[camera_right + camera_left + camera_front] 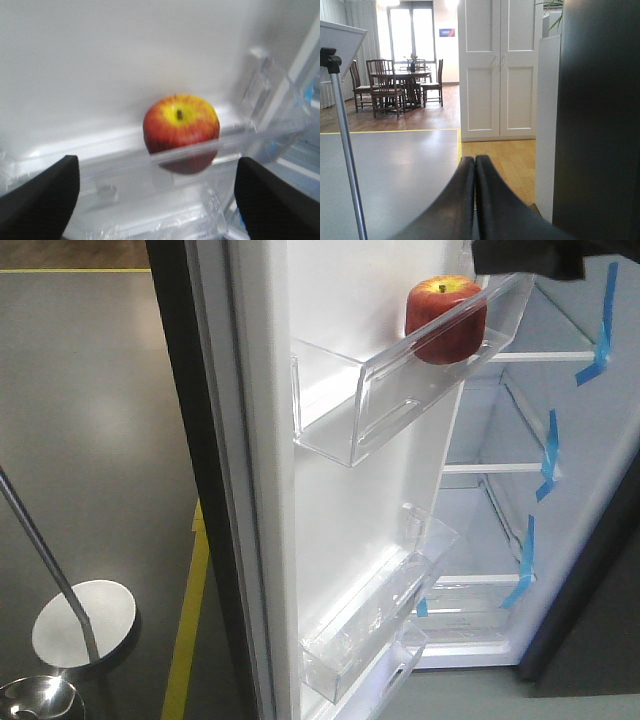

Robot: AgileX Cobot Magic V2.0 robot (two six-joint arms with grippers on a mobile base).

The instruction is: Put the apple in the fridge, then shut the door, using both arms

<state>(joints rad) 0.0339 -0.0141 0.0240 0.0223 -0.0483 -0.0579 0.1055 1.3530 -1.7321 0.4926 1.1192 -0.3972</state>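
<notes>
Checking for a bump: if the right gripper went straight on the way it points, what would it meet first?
Probably the front wall of the clear door bin, with the apple just behind it; depth is unclear.

No legible text; blue wall sign (447, 32) too small to read.

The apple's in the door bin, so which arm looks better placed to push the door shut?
Probably the left. The left gripper, shut, sits beside the door's dark outer face. The right gripper is open on the inner side, facing the apple.
</notes>
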